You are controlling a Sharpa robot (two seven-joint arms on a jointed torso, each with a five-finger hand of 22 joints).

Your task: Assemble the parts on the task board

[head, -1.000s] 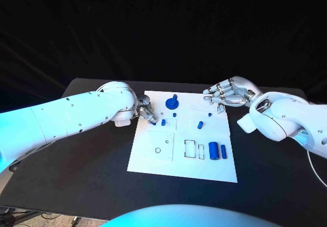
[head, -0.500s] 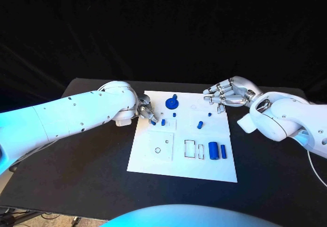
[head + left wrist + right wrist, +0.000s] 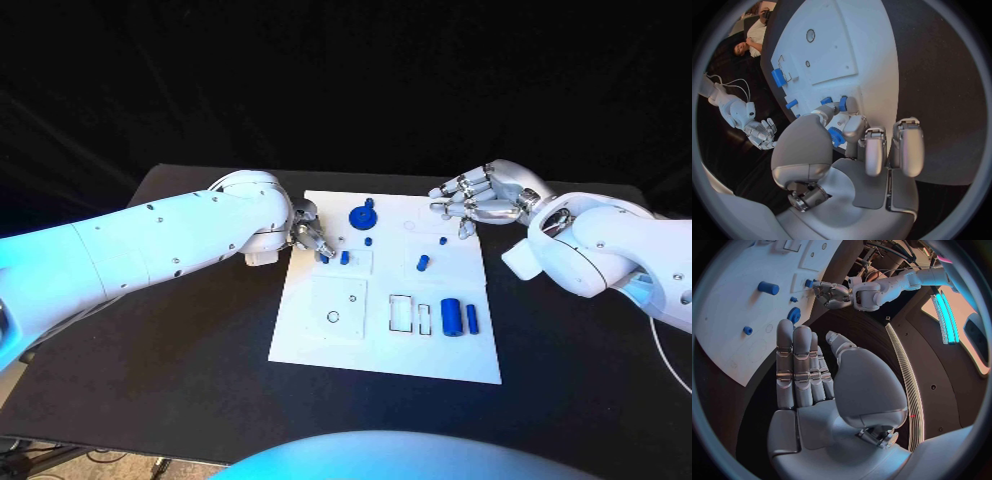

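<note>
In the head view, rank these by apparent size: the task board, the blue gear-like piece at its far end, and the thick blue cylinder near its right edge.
1. task board
2. and 3. unsure: thick blue cylinder and blue gear-like piece look alike in size.

A black bench (image 3: 173, 330) carries the scene, its dark top matte and reaching out on both sides. Behind it hangs a black curtain (image 3: 346, 80), falling in soft folds across the whole back. A thin white cable (image 3: 661, 352) runs down near the bench's right edge.
</note>
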